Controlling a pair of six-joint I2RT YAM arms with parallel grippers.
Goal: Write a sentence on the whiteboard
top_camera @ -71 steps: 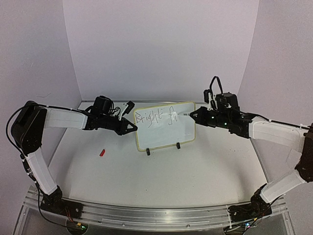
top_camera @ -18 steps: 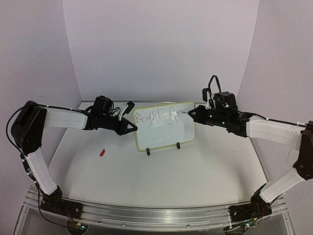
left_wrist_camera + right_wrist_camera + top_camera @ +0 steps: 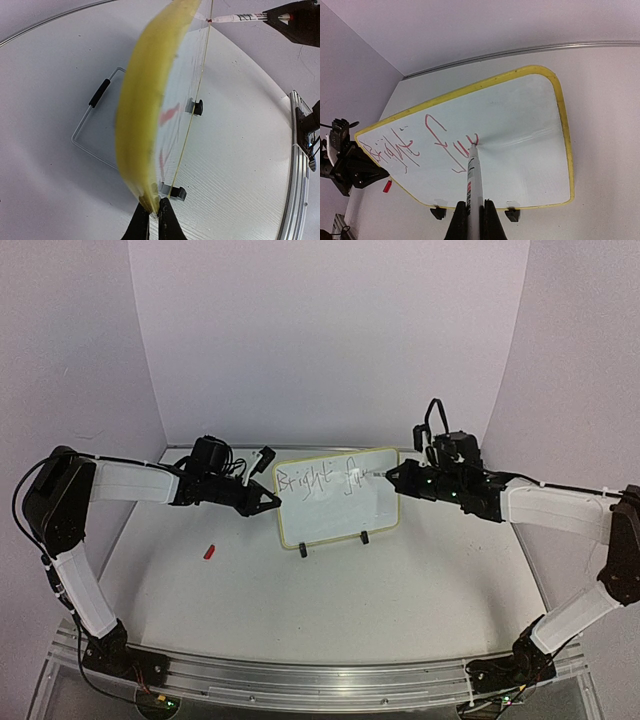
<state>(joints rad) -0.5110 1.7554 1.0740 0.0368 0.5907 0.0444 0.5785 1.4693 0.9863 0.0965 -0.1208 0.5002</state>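
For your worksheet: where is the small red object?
Top view: the small red object lies on the table, front-left of the yellow-rimmed whiteboard.

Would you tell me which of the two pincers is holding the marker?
The right pincer: it grips the marker, tip on the whiteboard; the left pincer clamps its yellow rim.

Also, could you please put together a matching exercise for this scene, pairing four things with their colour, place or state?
Things:
1. left gripper
2. marker
3. small red piece
4. rim of the whiteboard

States:
A. pale yellow
B. tip on the white writing face
C. lying on the table, apart from everything else
D. shut on the board's edge

Pairs: 1-D, 2-B, 3-C, 4-A.
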